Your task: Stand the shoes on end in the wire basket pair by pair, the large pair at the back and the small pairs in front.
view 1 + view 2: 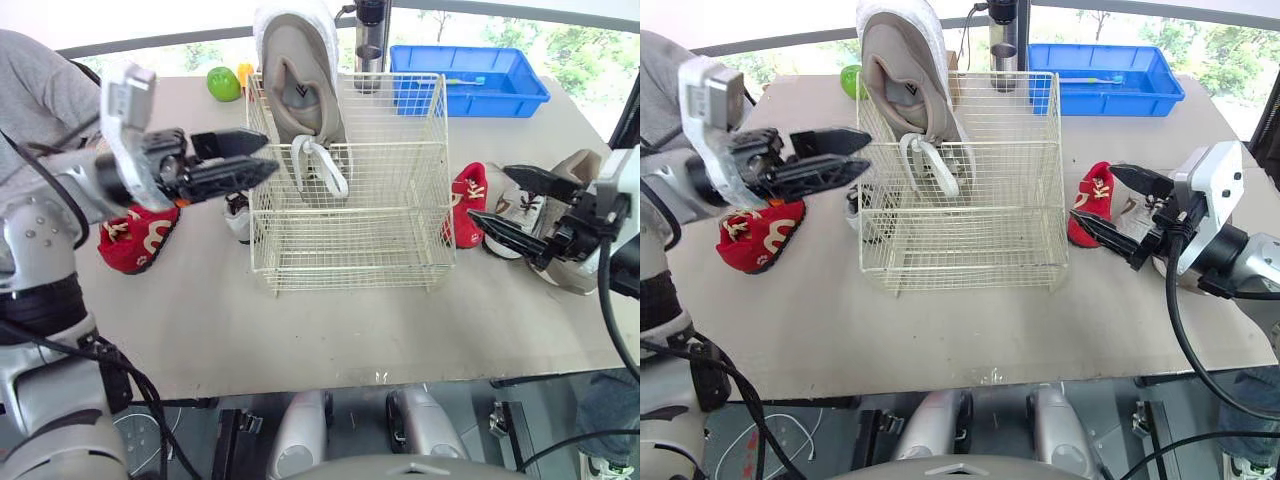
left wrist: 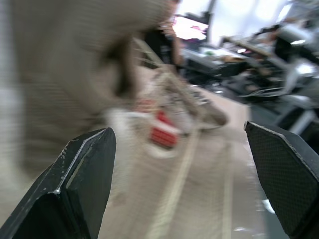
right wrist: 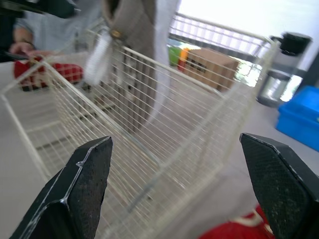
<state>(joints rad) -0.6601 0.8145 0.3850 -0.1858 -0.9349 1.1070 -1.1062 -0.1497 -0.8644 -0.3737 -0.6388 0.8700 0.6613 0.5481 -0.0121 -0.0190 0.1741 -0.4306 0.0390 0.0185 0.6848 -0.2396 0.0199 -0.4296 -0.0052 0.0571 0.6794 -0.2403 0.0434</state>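
Note:
The wire basket [image 1: 350, 215] stands mid-table. One large beige shoe [image 1: 300, 80] stands on end at its back left, laces hanging down. My left gripper [image 1: 272, 154] hovers open and empty at the basket's left side, level with the shoe. My right gripper [image 1: 488, 193] is open and empty, just right of the basket. Beside it lie a small red shoe [image 1: 468, 205], a small white shoe [image 1: 515, 215] and the other large beige shoe [image 1: 575, 255]. Left of the basket lie a second small red shoe [image 1: 135, 240] and a small white shoe [image 1: 237, 215].
A blue bin [image 1: 470, 80] sits at the back right, with a dark metal cup [image 1: 370, 50] beside it. A green apple [image 1: 223, 84] and a yellow object [image 1: 245, 73] lie at the back left. A person's grey sleeve [image 1: 40, 90] shows at the far left.

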